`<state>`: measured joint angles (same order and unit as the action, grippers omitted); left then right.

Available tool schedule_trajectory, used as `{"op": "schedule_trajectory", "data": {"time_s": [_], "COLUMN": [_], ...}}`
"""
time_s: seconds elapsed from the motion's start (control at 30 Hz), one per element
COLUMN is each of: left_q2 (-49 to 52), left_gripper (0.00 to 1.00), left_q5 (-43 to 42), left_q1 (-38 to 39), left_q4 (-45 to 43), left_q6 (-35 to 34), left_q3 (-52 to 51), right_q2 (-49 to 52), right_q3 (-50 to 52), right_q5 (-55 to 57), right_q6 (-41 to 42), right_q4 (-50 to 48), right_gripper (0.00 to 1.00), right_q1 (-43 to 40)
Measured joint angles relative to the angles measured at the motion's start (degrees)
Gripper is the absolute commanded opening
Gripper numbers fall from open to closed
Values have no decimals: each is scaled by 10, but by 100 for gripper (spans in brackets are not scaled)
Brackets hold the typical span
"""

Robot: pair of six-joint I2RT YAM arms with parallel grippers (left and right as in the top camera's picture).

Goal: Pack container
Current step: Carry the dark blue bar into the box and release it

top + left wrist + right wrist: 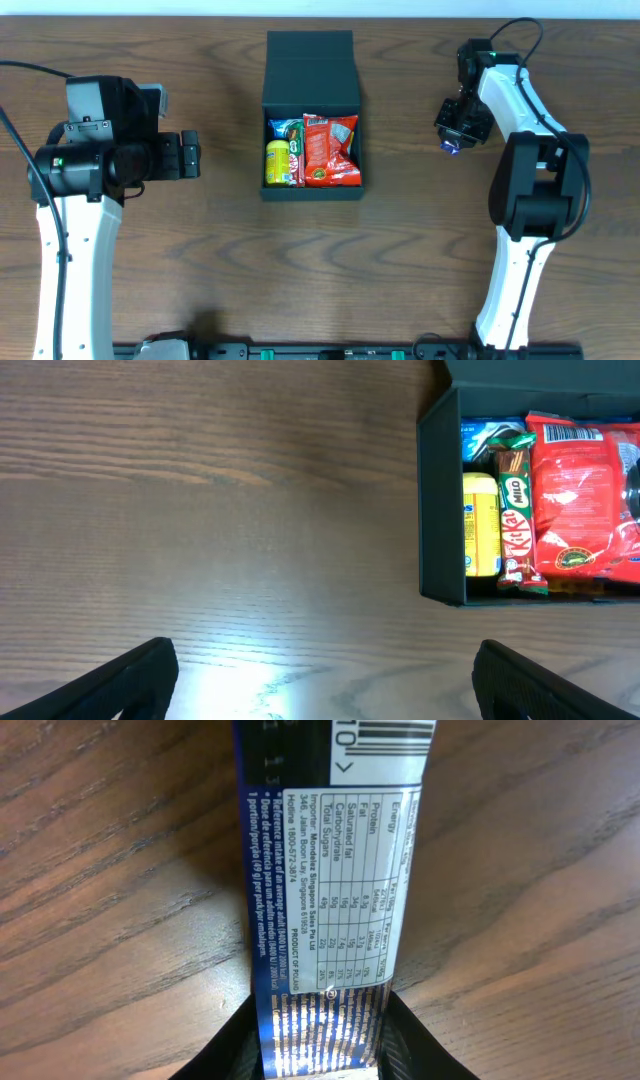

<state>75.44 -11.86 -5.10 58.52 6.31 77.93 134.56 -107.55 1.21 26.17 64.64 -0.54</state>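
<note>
The container (311,65) sits open at mid-desk, its lid flap folded to the far side and its tray crowded by a red packet (330,148), a yellow packet (277,162) and a KitKat bar (515,525). Well to its right, the right hand (455,135) is clenched on 1 blue packet (330,870), gripped at one end. The best move looks to be carrying it level over the tray and lowering it flat on top before letting go. The left hand (325,690) hangs released over the desk (200,510).
</note>
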Motion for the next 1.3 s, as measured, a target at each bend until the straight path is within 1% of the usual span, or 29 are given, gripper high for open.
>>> {"op": "schedule_trajectory", "data": {"time_s": [0.03,0.07,0.2,0.33,0.47,0.57,0.67,0.77,0.9,1.03,1.2,1.3], "left_q2": [0,0,0,0,0,0,0,0,0,0,0,0], "left_gripper": [95,95,95,95,96,95,95,95,95,95,95,95], "left_q5": [0,0,0,0,0,0,0,0,0,0,0,0], "left_q1": [0,0,0,0,0,0,0,0,0,0,0,0], "left_q4": [0,0,0,0,0,0,0,0,0,0,0,0], "left_q6": [0,0,0,0,0,0,0,0,0,0,0,0], "left_q3": [0,0,0,0,0,0,0,0,0,0,0,0], "right_q2": [0,0,1,0,-18,-58,-103,-126,-127,-126,-126,-126], "right_q3": [-1,-3,-26,-89,-132,-141,-148,-154,-153,-146,-120,-86], "right_q5": [-3,-7,-20,-26,-28,-29,-43,-66,-91,-100,-105,-106], "right_q6": [-2,-5,-23,-50,-78,-104,-120,-129,-132,-132,-125,-109], "right_q4": [3,7,49,89,105,110,118,125,122,95,62,47], "right_gripper": [3,1,1,2,1,1,1,1,2,1,1,1], "right_q1": [0,0,0,7,30,68,127,184,257,322,368,379]}}
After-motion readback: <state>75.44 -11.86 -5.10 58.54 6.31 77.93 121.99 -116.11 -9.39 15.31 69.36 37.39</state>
